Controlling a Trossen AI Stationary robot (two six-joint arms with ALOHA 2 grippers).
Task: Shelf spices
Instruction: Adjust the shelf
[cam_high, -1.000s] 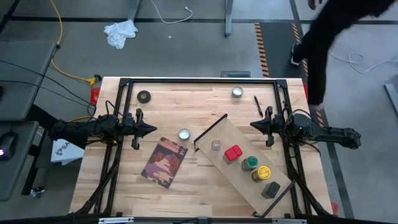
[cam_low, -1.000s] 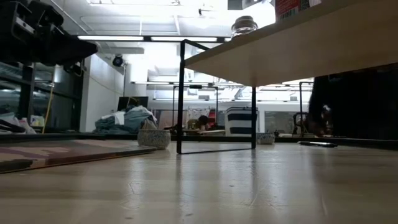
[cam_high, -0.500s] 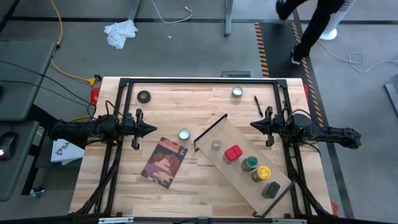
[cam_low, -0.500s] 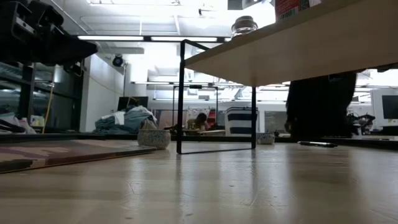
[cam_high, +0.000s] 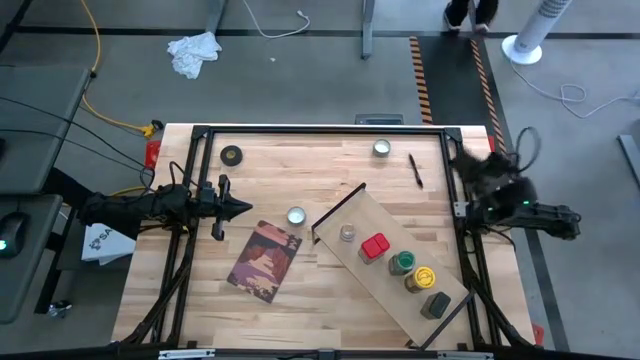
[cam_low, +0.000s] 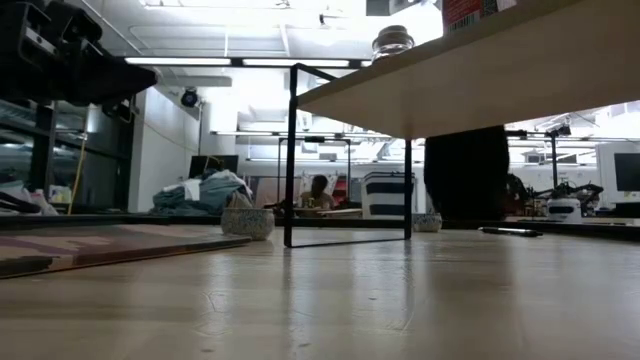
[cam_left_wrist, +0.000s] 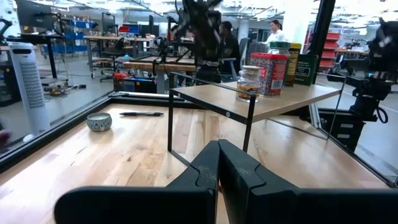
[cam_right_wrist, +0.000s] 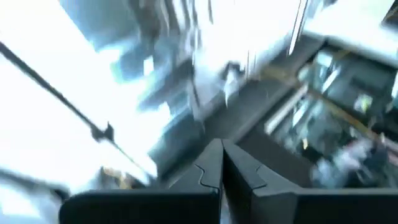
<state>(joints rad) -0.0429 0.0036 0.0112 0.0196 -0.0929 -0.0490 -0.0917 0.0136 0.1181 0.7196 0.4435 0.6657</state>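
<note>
The left gripper (cam_high: 243, 208), a dark two-finger pincer on a black jointed arm, is hovering over the left part of the pale, straight-grained butcher-block wooden tabletop (cam_high: 300, 310), its fingers pressed together and pinching nothing; the left wrist view confirms the two dark fingers (cam_left_wrist: 205, 171) are meeting at their tips. A small black ring-shaped tape roll (cam_high: 232, 155) is lying flat near the far left corner. A flat rectangular brown-and-maroon book (cam_high: 265, 260) is lying tilted near the left gripper. Just beside its far corner, a small round silver-rimmed dish (cam_high: 296, 215) is sitting on the wood.

The long rectangular pale wood shelf (cam_high: 390, 290) on thin black wire legs is standing diagonally across the right half of the tabletop. All five spices are standing upright on it in a row: a clear glass jar (cam_high: 347, 233), a red box (cam_high: 374, 247), a green-topped jar (cam_high: 401, 262), a yellow-topped jar (cam_high: 423, 278) and a dark grey tin (cam_high: 436, 304). In the left wrist view the clear glass jar (cam_left_wrist: 248, 83) is standing just beside the red box (cam_left_wrist: 268, 74).

A second small round silvery dish (cam_high: 381, 148) is sitting at the far edge, with a thin black pen (cam_high: 415, 170) lying near it.

The right gripper (cam_high: 470, 165) is appearing blurred at the right table edge, well apart from the shelf; the right wrist view is showing its fingers (cam_right_wrist: 210, 168) pressed together, empty.
</note>
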